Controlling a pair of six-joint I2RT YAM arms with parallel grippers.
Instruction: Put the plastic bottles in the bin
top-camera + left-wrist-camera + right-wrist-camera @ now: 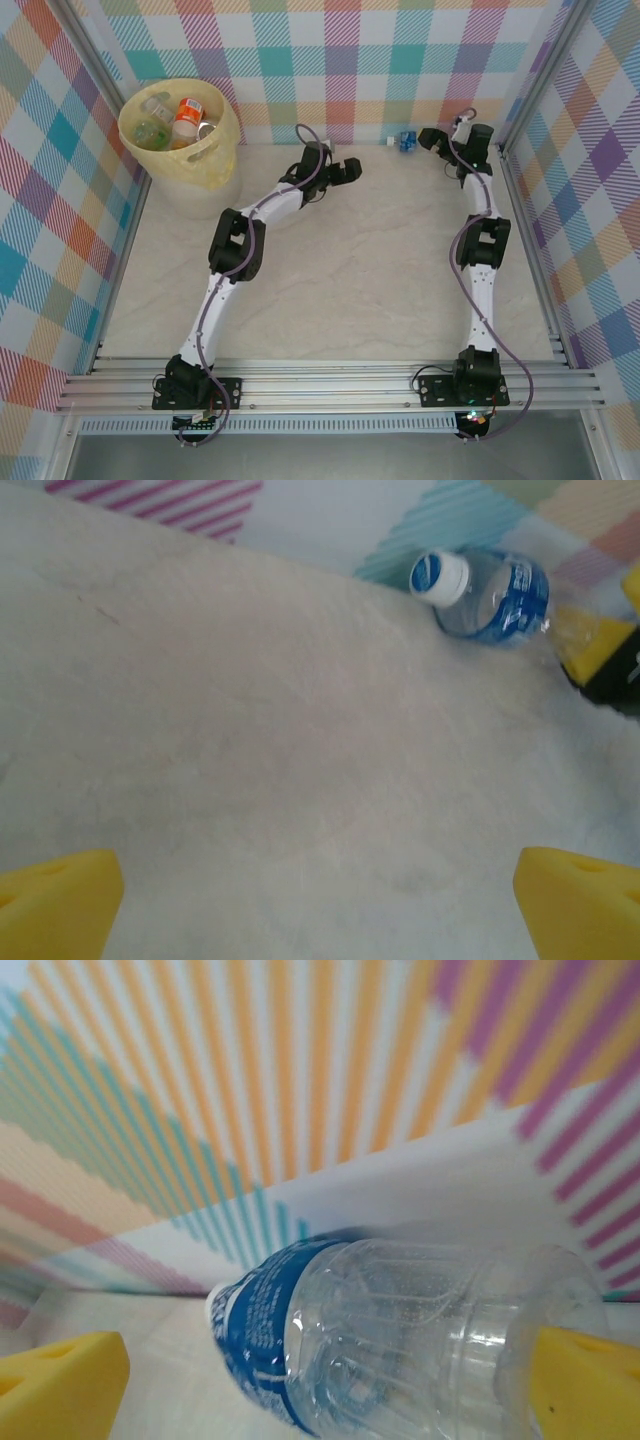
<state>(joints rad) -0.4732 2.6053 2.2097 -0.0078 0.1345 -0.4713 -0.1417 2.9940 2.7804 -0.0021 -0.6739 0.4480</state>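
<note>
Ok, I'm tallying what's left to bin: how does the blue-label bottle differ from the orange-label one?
The blue-label bottle lies on its side on the table by the back wall; the orange-label bottle sits cap-up inside the bin. The blue-label bottle is within the open right claw; the orange-label bottle has no claw near it. Both are clear plastic.

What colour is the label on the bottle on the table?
Blue. The bottle label shows best in the right wrist view.
</note>
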